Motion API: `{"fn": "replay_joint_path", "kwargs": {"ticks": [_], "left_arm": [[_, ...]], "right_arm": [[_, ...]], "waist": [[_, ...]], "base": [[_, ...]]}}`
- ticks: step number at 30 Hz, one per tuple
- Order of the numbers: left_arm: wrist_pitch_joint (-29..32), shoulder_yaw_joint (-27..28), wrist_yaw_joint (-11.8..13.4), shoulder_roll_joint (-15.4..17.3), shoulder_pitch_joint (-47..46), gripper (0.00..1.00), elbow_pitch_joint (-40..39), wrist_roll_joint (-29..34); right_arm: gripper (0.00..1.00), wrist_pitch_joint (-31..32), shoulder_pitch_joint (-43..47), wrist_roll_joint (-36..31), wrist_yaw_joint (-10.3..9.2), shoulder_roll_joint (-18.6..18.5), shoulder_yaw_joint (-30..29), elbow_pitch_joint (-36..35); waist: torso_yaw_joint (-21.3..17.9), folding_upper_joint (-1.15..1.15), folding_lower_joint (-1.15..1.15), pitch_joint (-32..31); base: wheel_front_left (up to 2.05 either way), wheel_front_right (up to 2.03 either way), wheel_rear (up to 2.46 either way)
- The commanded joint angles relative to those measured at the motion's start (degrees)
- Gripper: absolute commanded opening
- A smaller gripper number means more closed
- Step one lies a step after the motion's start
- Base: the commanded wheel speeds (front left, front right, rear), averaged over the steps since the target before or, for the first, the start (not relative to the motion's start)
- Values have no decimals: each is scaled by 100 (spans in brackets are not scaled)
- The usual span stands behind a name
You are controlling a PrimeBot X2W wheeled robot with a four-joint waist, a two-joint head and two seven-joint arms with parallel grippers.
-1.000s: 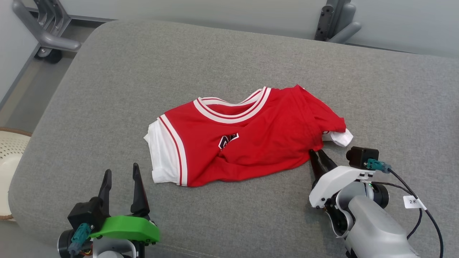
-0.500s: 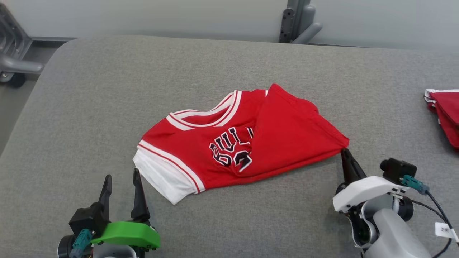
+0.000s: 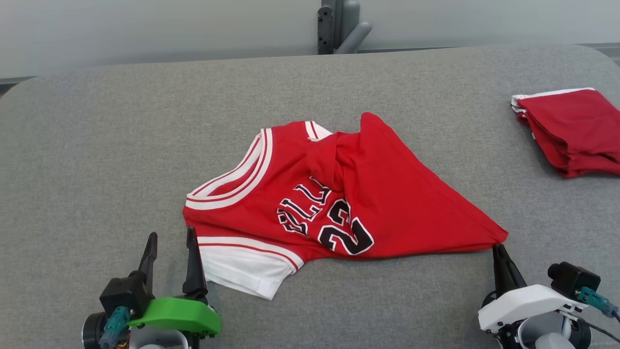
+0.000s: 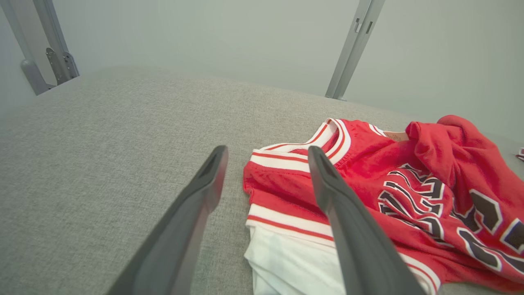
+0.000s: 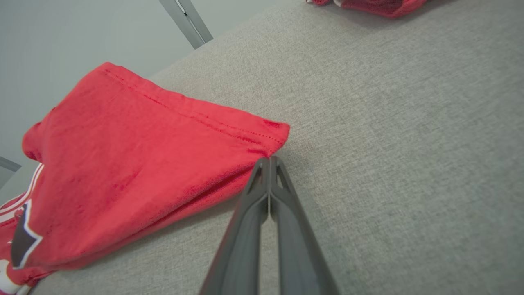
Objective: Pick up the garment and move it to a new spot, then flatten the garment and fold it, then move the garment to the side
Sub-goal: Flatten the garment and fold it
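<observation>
1. A red basketball jersey (image 3: 339, 194) with white trim and black lettering lies rumpled near the middle of a grey cushion (image 3: 97, 145), slightly toward its near edge.
2. Its long axis runs roughly along that near edge. The white sleeve end points to the robot's left, and a red hem corner tapers to a point on the right.
3. The right tool (image 3: 499, 248) sits exactly at that hem corner. Its two fingers are pressed fully together, with the tips at the cloth, and it appears to pinch only a sliver of the corner.
4. The left tool (image 3: 172, 233) has its fingers spread wide and grips nothing. It sits just beside the white sleeve end, toward the near-left part of the cushion.
5. A folded red garment (image 3: 571, 131) rests at the cushion's right edge, well apart from the jersey.
6. The jersey lies left of and beyond the right tool. A pull toward the right edge would likely drag it along its own length. The thin pinch may slip.
</observation>
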Motion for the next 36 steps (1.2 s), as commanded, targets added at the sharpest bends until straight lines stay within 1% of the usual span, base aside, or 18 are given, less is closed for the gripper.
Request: {"fn": "replay_joint_path", "kwargs": {"ticks": [1, 3, 4, 5, 6, 7, 8, 11, 15, 20, 26, 30, 36], "left_arm": [[-16, 18, -20, 15, -80, 100, 12, 21], [-16, 41, -30, 15, -101, 100, 25, 36], [-16, 58, -36, 15, -114, 100, 36, 44], [-16, 80, -39, 15, -128, 100, 48, 53], [-16, 96, -51, 15, -136, 100, 57, 55], [-16, 107, -61, 15, -139, 100, 67, 59], [-16, 117, -67, 15, -139, 100, 74, 58], [-16, 154, -77, 15, -144, 100, 93, 45], [-16, 345, -87, 15, -222, 100, 128, 126], [-15, 552, -165, 15, -323, 100, 167, 240], [-15, 568, -289, 15, -375, 100, 306, 319], [13, 415, -492, 74, -633, 100, 881, 373], [527, 193, -773, 256, -1401, 100, 1981, 369]], "right_arm": [[0, -10, 69, 32, -7, -12, 10, -37], [0, -42, 140, 54, -7, -18, 29, -45], [22, -45, 161, 63, -7, -15, 31, -33], [49, -54, 180, 78, -7, -16, 20, -7], [87, -62, 199, 54, -7, -16, 1, 17], [97, -72, 224, 22, -7, -15, -13, 29], [100, -71, 238, 17, -6, -12, -28, 39], [100, -70, 273, -11, -6, -12, -71, 44], [100, -125, 233, -160, -6, -12, -231, -127], [100, -219, 123, -380, -6, -11, -227, -442], [100, -254, 55, -658, -6, -10, -261, -721], [100, -206, 44, -735, -6, -10, -250, -813], [100, -155, -15, -748, -6, -10, -156, -911]], "waist": [[-104, 10, 0, 60], [-163, 10, 0, 68], [-192, 10, 0, 71], [-220, 10, 0, 72], [-242, 10, 0, 71], [-262, 10, 0, 67], [-279, 10, 0, 63], [-321, 10, 0, 49], [-344, 10, 0, 38], [-329, 10, 0, 16], [-255, 10, 0, -20], [-210, 10, 0, 15], [-259, 10, 0, 149]], "base": [[0, 0, 0], [0, 0, 0], [0, 0, 0], [0, 0, 0], [0, 0, 0], [0, 0, 0], [0, 0, 0], [0, 0, 0], [0, 0, 0], [0, 0, 0], [0, 0, 0], [0, 0, 0], [0, 0, 0]]}}
